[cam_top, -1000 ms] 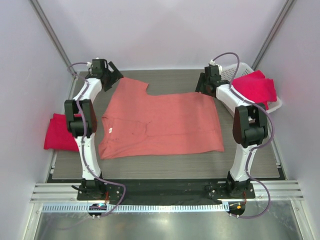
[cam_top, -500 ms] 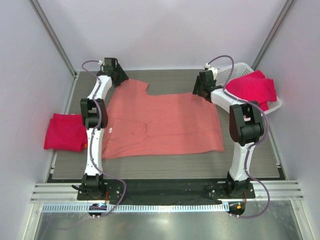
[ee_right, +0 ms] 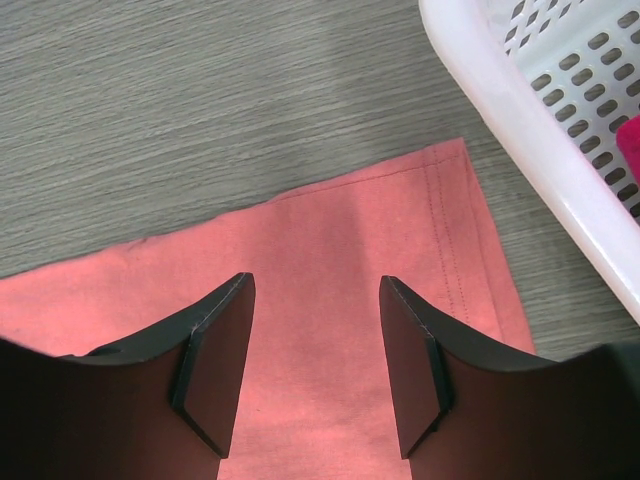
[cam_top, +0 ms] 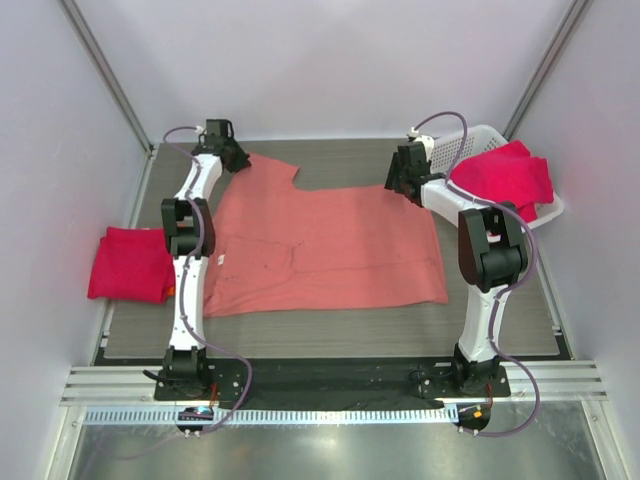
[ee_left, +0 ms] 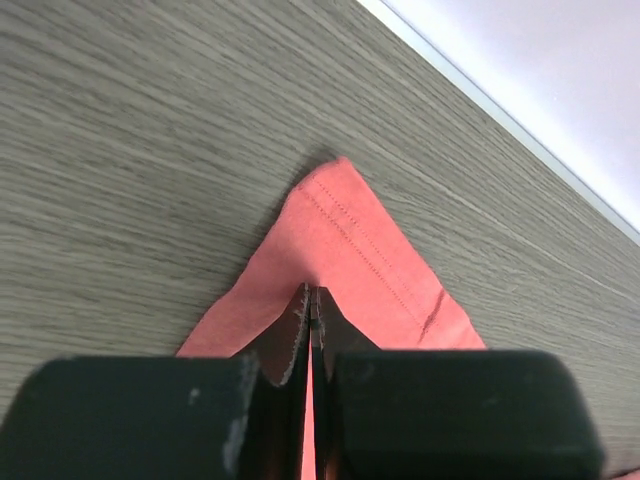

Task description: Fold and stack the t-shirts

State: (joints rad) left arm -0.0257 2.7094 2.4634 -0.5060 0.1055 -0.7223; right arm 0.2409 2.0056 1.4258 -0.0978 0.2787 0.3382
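Fold starting: left gripper (ee_left: 310,297) is pinching the pink shirt (cam_top: 330,250) by the desk's (cam_top: 350,160) far edge; right gripper (ee_right: 315,295) is hovering open and should clamp next.

No writing, brand, number or sign can be read in any view. The only tag in sight is a small white neck label (cam_top: 221,261) on the pink t-shirt (cam_top: 330,250), toward the shirt's 9 o'clock edge in the top view, and it is too small to read.
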